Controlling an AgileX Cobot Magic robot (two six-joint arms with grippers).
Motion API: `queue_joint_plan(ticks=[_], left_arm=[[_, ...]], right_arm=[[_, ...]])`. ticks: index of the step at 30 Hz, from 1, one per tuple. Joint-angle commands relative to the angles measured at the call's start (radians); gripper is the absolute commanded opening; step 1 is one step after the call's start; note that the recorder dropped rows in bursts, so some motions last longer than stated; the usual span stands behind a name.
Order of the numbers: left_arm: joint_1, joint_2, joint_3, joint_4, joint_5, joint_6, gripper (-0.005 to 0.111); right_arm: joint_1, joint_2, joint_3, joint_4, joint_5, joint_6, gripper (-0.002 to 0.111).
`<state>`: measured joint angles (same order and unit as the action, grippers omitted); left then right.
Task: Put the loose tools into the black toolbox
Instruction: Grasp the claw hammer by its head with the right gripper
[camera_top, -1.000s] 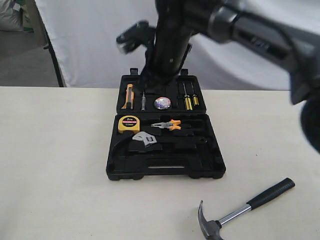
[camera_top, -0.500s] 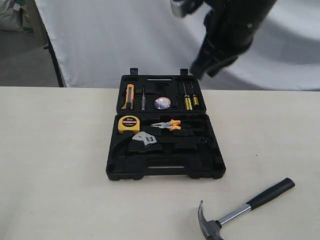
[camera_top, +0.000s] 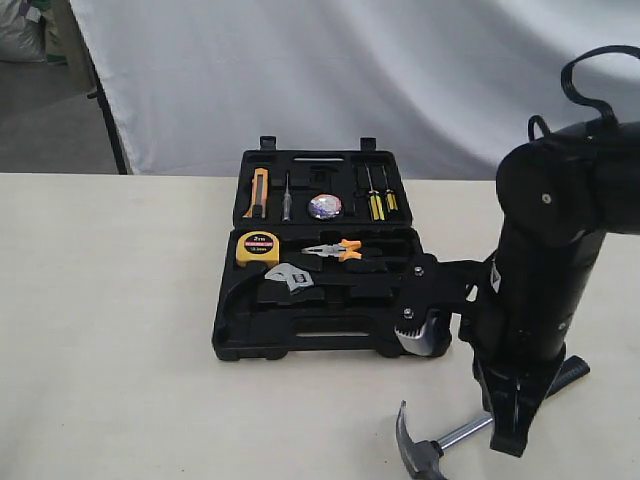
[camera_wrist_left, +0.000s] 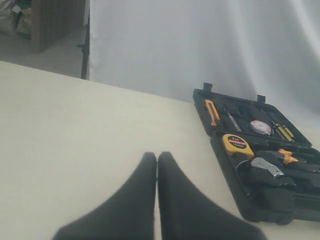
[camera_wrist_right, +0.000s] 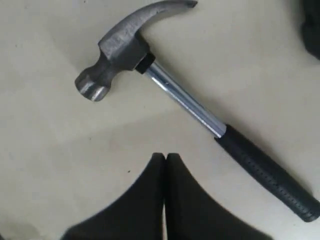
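The black toolbox lies open mid-table. In its recesses sit the silver adjustable wrench and, in the lid half, the small tape roll. The claw hammer lies loose on the table in front of the case, to the right, its black handle partly hidden by my right arm. My right gripper points down next to the handle. The right wrist view shows that gripper shut and empty, just short of the hammer. My left gripper is shut and empty over bare table, apart from the toolbox.
A yellow tape measure and orange-handled pliers sit in the case, with a utility knife and small screwdrivers in the lid half. A white backdrop hangs behind the table.
My right arm has swung from above the toolbox down to the front right, and its gripper now stands by the hammer's handle. The tools and the case have not moved.
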<state>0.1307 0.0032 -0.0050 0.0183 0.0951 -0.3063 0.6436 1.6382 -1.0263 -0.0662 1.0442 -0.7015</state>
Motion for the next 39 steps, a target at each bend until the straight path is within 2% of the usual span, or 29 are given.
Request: queue_joint_plan(ticks=[1, 2, 3, 5, 7, 12, 18, 25, 27, 30, 35, 39], left_arm=[[0.025, -0.003, -0.003, 0.004, -0.007, -0.005, 0.001], [0.025, -0.003, -0.003, 0.004, -0.007, -0.005, 0.001], [0.025, -0.003, -0.003, 0.004, -0.007, -0.005, 0.001], [0.025, -0.003, -0.003, 0.004, -0.007, -0.005, 0.001], [0.025, -0.003, -0.003, 0.004, -0.007, -0.005, 0.001], [0.025, -0.003, -0.003, 0.004, -0.007, -0.005, 0.001], [0.025, -0.003, -0.003, 0.004, -0.007, -0.005, 0.001], [0.025, -0.003, -0.003, 0.004, -0.007, -0.005, 0.001], [0.025, -0.003, -0.003, 0.004, -0.007, -0.005, 0.001], [0.025, -0.003, -0.003, 0.004, -0.007, -0.005, 0.001], [0.025, -0.003, -0.003, 0.004, -0.007, -0.005, 0.001], [0.025, -0.003, -0.003, 0.004, -0.007, -0.005, 0.001]], right_arm=[[0.001, -0.006, 0.016, 0.017, -0.065, -0.022, 0.011], [0.001, -0.002, 0.018, 0.019, -0.072, -0.022, 0.019], [0.001, 0.016, 0.02, 0.021, -0.07, -0.022, 0.036], [0.001, 0.047, 0.02, 0.029, -0.065, -0.051, 0.059], [0.001, 0.074, 0.02, 0.078, -0.065, -0.16, 0.07], [0.001, 0.164, 0.016, 0.125, -0.075, -0.293, 0.071], [0.004, 0.241, 0.016, 0.079, -0.125, -0.308, 0.071], [0.114, 0.299, 0.016, 0.016, -0.159, -0.286, 0.071], [0.137, 0.318, 0.016, 0.001, -0.193, -0.262, 0.068], [0.157, 0.324, 0.016, -0.013, -0.198, -0.243, 0.05], [0.188, 0.285, 0.016, -0.013, -0.194, -0.218, 0.0], [0.196, 0.228, 0.016, -0.015, -0.192, -0.203, 0.0]])
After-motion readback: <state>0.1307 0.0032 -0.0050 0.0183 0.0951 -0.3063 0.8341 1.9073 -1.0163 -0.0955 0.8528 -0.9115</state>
